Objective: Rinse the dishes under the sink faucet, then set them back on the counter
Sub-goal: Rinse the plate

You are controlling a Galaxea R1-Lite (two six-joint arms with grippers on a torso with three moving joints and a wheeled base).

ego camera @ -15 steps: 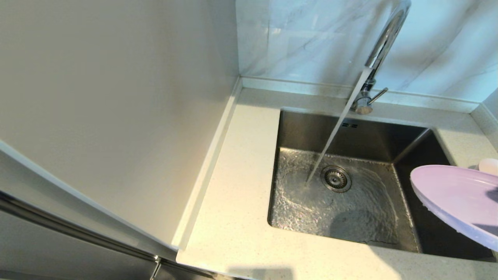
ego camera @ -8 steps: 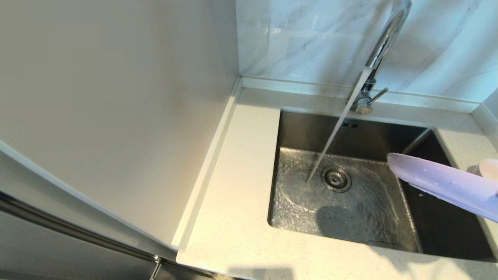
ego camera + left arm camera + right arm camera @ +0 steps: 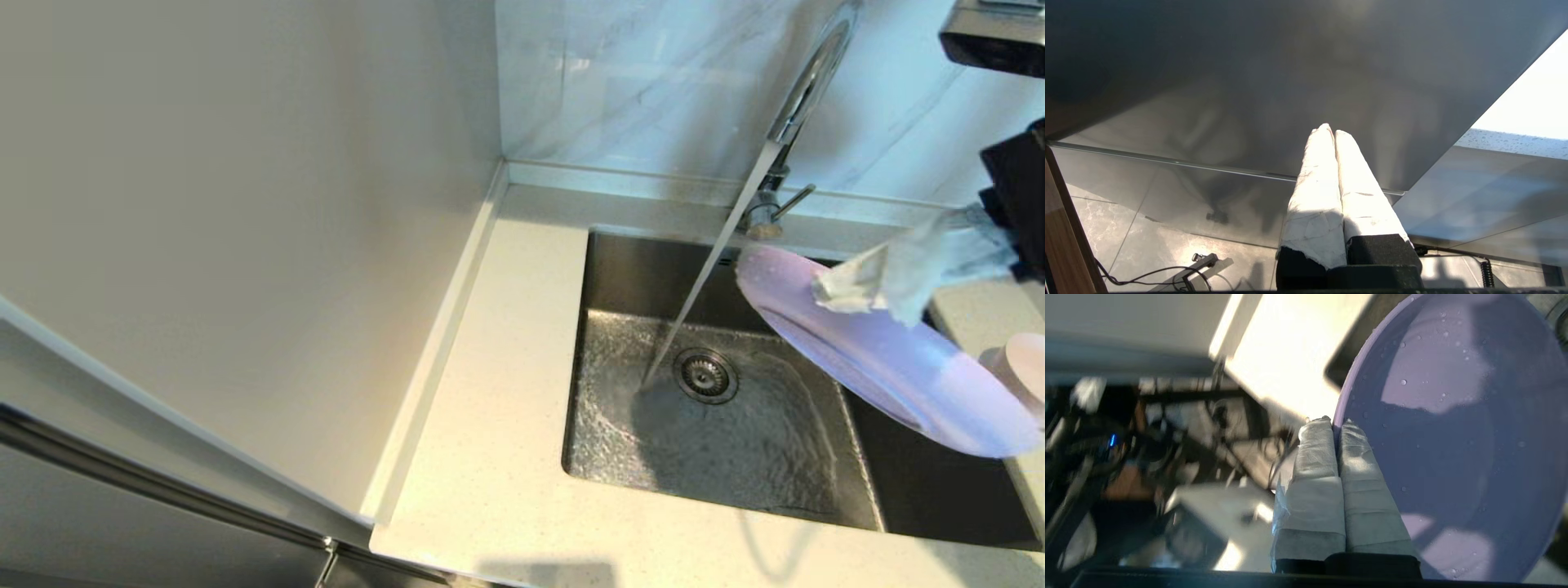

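The right tool (image 3: pixel 845 286) comes in from the far right, its white-wrapped fingers (image 3: pixel 1327 457) pressed together on the rim of the lavender plate (image 3: pixel 882 359), clamping it; the plate hangs tilted above the right half of the steel basin (image 3: pixel 620 286), its far-left edge just beside the water stream (image 3: pixel 694 302) and near the base of the faucet (image 3: pixel 804 90), its near-right edge reaching out over the right strip of the desk (image 3: pixel 506 457); in the right wrist view droplets dot the plate's face (image 3: pixel 1453 416). The stream falls slanting from the chrome spout to the basin floor just left of the drain (image 3: pixel 706 376), where water spreads in ripples. The pale pink bowl (image 3: pixel 1020 363) sits on the desk at the right edge of the scene, right of the basin, partly hidden behind the plate's rim. The faucet's thin lever (image 3: pixel 796 200) sticks out to the right from its base at the far side of the basin. The left tool (image 3: pixel 1330 132) is out of the head view; its wrist camera shows its two wrapped fingers (image 3: pixel 1318 183) closed against each other with nothing between them, pointed at a dark glossy panel (image 3: pixel 1249 81) with tiled floor (image 3: pixel 1126 237) beyond.
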